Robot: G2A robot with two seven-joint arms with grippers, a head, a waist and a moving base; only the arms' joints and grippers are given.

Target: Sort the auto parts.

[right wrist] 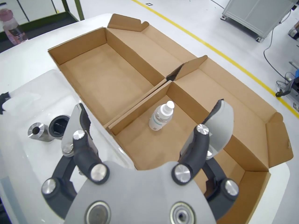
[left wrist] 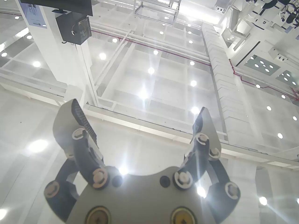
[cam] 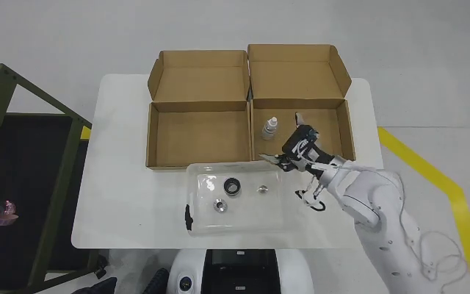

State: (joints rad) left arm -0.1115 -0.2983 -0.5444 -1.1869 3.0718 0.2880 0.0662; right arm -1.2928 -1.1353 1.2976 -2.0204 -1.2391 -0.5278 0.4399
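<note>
Black ring point(cam: 233, 187), steel cylinder point(cam: 219, 206) and small metal piece point(cam: 263, 189) in clear tray point(cam: 192, 220) on counter point(cam: 117, 184), bottle point(right wrist: 161, 117) standing in right box point(cam: 334, 136), right fingers point(right wrist: 80, 122) wide open, empty, above tray edge and box, left fingers point(left wrist: 77, 117) wide open, empty, pointing at ceiling point(left wrist: 163, 47)

Top looks down; right wrist shares its boxes point(cam: 198, 136); left faces ceiling point(left wrist: 149, 71).

Matt brown cardboard box point(right wrist: 233, 108) ahead of the right pincer point(right wrist: 150, 103), smooth white plastic bottle point(right wrist: 161, 117) inside, glossy clear plastic tray point(right wrist: 35, 87) beside the pincer, shiny metal cylinder point(right wrist: 37, 131) in it, ribbed black pads point(right wrist: 84, 116)
</note>
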